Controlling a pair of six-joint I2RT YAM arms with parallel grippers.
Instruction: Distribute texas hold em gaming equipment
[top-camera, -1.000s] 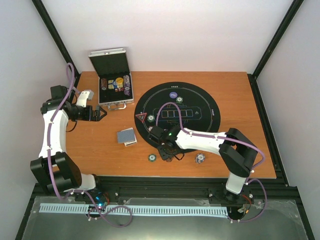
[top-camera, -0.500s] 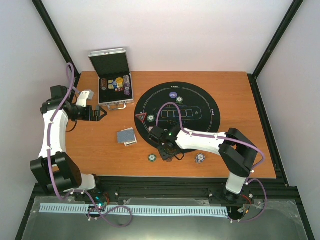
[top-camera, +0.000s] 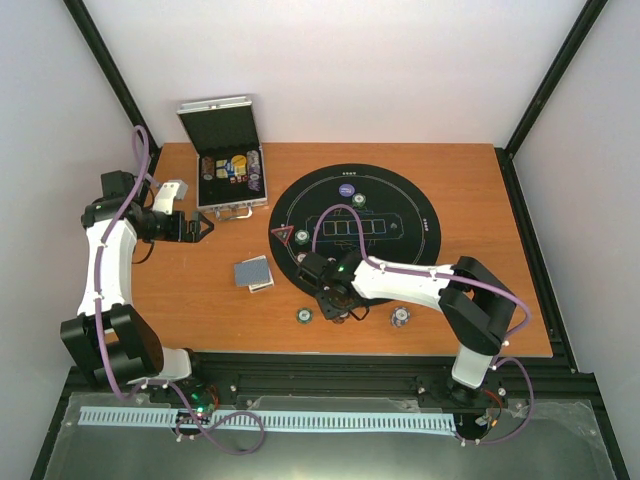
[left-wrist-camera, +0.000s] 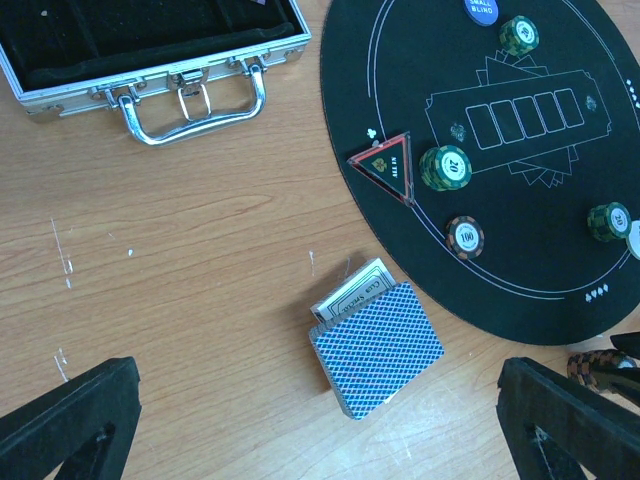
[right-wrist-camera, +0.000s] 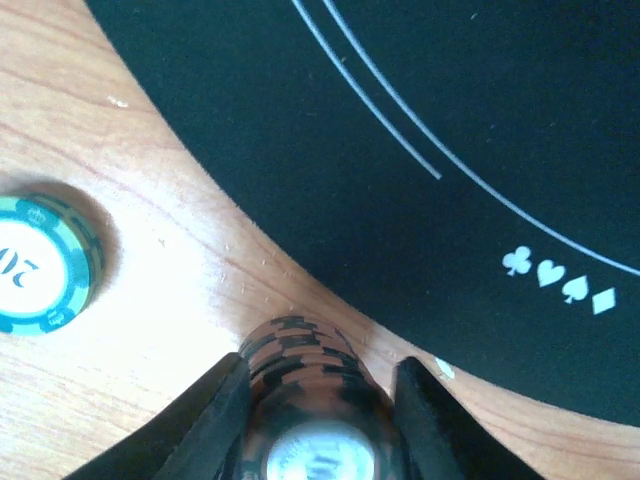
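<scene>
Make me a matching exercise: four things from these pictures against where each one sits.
1. red triangle marker
2. card deck
3. brown chip stack
4. silver case

A. between the right tool's fingers
B. on the table beside the black mat
C. lid open, far left of the table
D. on the mat, at its edge

Pairs: 1-D, 2-B, 3-A, 4-C.
</scene>
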